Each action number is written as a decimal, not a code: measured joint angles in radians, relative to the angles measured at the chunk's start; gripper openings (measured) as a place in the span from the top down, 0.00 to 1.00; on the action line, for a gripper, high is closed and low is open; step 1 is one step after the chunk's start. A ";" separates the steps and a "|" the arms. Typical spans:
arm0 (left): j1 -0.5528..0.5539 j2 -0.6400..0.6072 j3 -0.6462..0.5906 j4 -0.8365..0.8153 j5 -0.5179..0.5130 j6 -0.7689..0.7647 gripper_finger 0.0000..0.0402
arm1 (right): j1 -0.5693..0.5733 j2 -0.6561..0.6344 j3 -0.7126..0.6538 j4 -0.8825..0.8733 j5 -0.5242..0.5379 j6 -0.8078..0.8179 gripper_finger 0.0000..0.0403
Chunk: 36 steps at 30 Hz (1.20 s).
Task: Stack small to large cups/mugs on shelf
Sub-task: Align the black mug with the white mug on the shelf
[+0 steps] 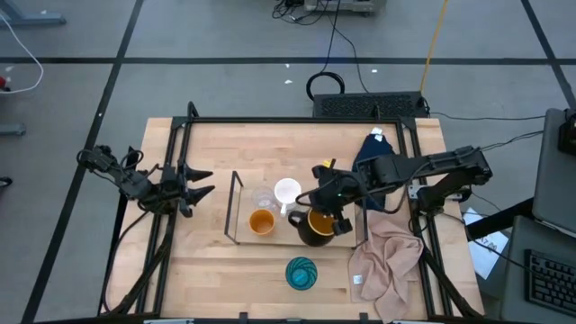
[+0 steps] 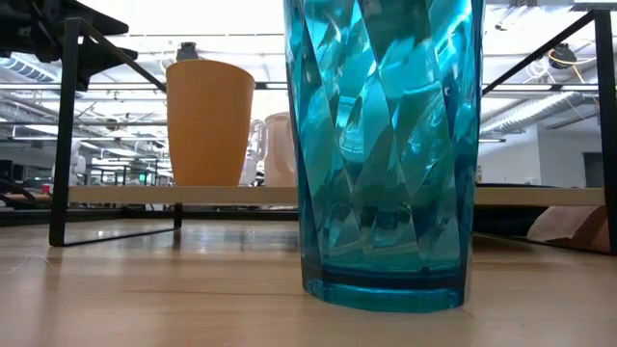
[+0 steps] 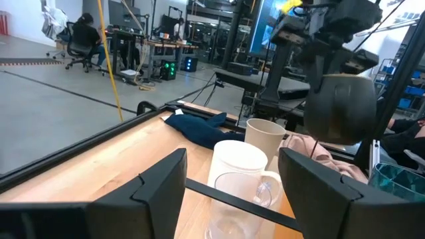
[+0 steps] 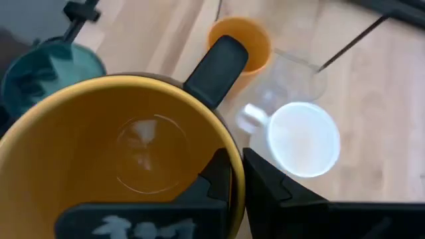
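The dark mug with a yellow inside [image 1: 315, 227] is up in my right gripper [image 1: 335, 209], over the right part of the shelf [image 1: 236, 209]. The left wrist view shows this mug [image 3: 342, 106] higher than the other cups. An orange cup [image 1: 261, 222], a clear glass [image 1: 264, 200] and a white handled mug [image 1: 287, 192] stand on the shelf board. The beige-grey cup [image 3: 265, 136] stands behind the white mug [image 3: 239, 162]. The teal cup [image 1: 301, 272] stands on the table near its near edge. My left gripper [image 1: 200, 184] waits open, left of the shelf. My right gripper [image 4: 236, 169] has the dark mug by its rim [image 4: 229, 156], to one side of the handle [image 4: 219, 60]. One finger [image 4: 216, 179] is inside the mug and one finger [image 4: 272, 189] outside. The fingers come from above. The mug is lifted clear and about upright.
A pink cloth [image 1: 387, 256] lies on the table's right near part, and a dark blue cloth [image 1: 369, 148] at the far right. The shelf's thin black wire frame [image 2: 63, 135] stands upright at its ends. In the low view the teal cup [image 2: 386, 145] hides much of the shelf.
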 joint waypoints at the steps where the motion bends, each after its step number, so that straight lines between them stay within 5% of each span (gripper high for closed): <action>1: 0.000 0.000 0.000 -0.004 0.000 -0.008 0.41 | 0.000 0.009 0.000 -0.003 -0.007 -0.003 0.97; 22: 0.000 0.000 0.000 -0.012 0.000 -0.012 0.41 | -0.010 0.138 -0.003 0.078 -0.051 -0.198 0.97; 36: 0.000 0.000 0.000 -0.016 0.000 -0.017 0.41 | -0.014 0.223 -0.031 0.122 0.011 -0.349 0.98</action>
